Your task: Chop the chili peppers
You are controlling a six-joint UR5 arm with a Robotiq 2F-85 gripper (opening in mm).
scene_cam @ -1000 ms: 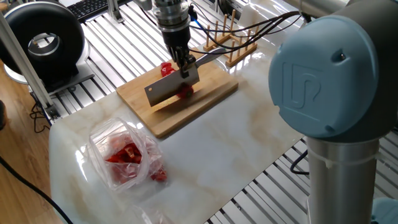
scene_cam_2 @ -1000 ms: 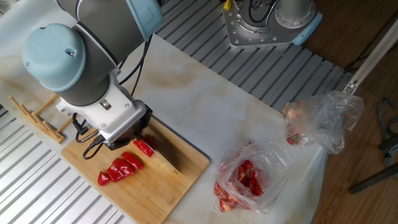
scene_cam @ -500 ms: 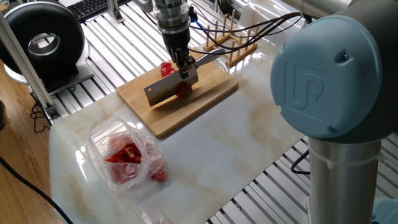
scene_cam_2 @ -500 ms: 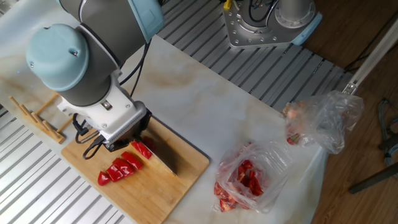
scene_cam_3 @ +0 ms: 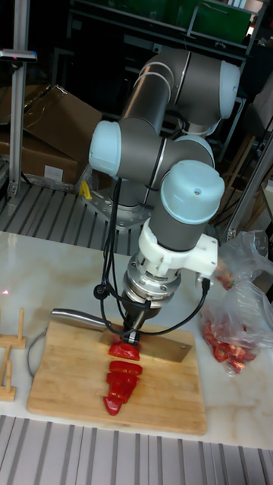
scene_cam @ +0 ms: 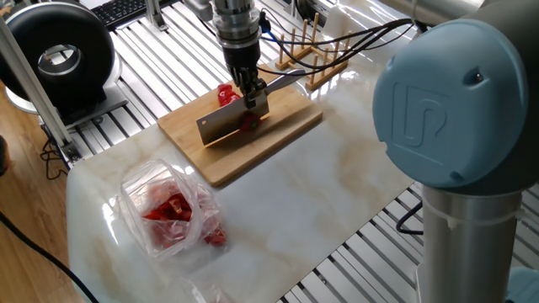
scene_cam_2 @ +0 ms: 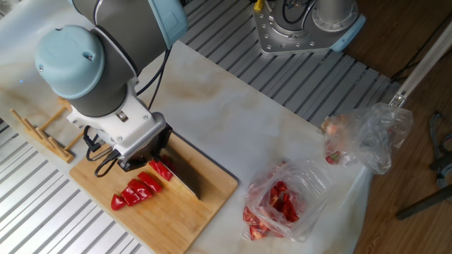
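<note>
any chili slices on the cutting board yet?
Yes, the tall fixed view shows a row of red chili slices lying on the wooden cutting board in front of the cleaver held by the gripper.

Gripper: the gripper [scene_cam: 250, 94] points down over the cutting board [scene_cam: 240, 135], fingers clamped on the cleaver [scene_cam: 233, 120].
Cleaver: broad grey blade on edge on the board; its handle runs back toward the wooden rack [scene_cam: 312, 52].
Chili peppers: red chili peppers [scene_cam: 225, 93] show behind the blade, another bit at its front edge.
Counter: pale marble counter [scene_cam: 320, 194] carrying the board.
Bag: a clear plastic bag [scene_cam: 172, 206] of red pieces lies near the counter's left corner, right beside the board.
</note>
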